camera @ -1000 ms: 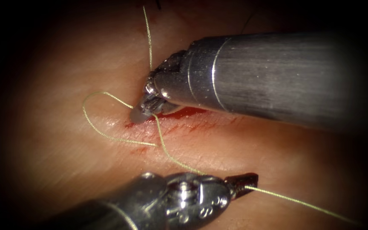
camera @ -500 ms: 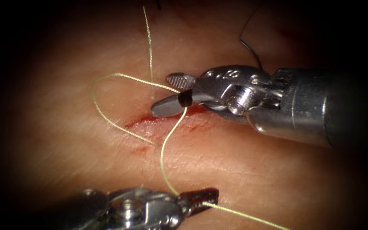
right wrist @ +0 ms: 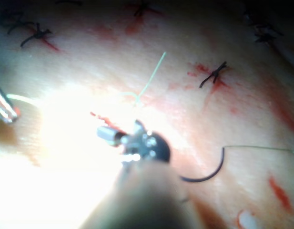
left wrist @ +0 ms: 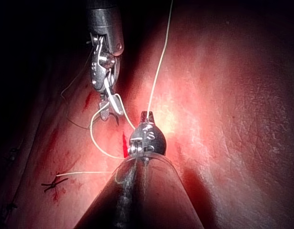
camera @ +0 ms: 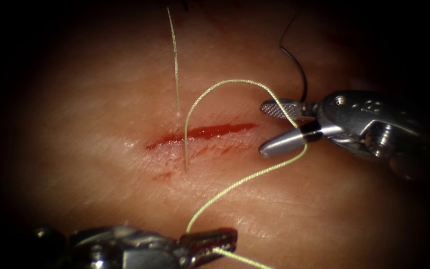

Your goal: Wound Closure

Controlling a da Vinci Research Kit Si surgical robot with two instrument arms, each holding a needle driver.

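The cut (camera: 205,132) lies red across the tissue (camera: 100,164). My right tool (camera: 262,127) stands at the cut's right end with its jaws open, holding nothing. A loop of pale thread (camera: 235,81) rises from the tissue just below the cut, arches over it and runs between those open jaws. From there the thread slants down to my left tool (camera: 232,235), which is shut on it at the near edge. The dark curved needle (camera: 300,74) lies free on the tissue behind the right tool, and is also seen as the needle (right wrist: 208,174). In the left wrist view my left tool (left wrist: 147,116) grips the thread (left wrist: 158,71).
A second thread tail (camera: 175,65) runs up from the tissue just above the cut's left part. Older black stitches (right wrist: 213,74) with red fluid around them dot the tissue farther off.
The right tool has drawn back to the right and opened its jaws, pulling the thread loop across the cut. The left tool has slid left with the thread still gripped.
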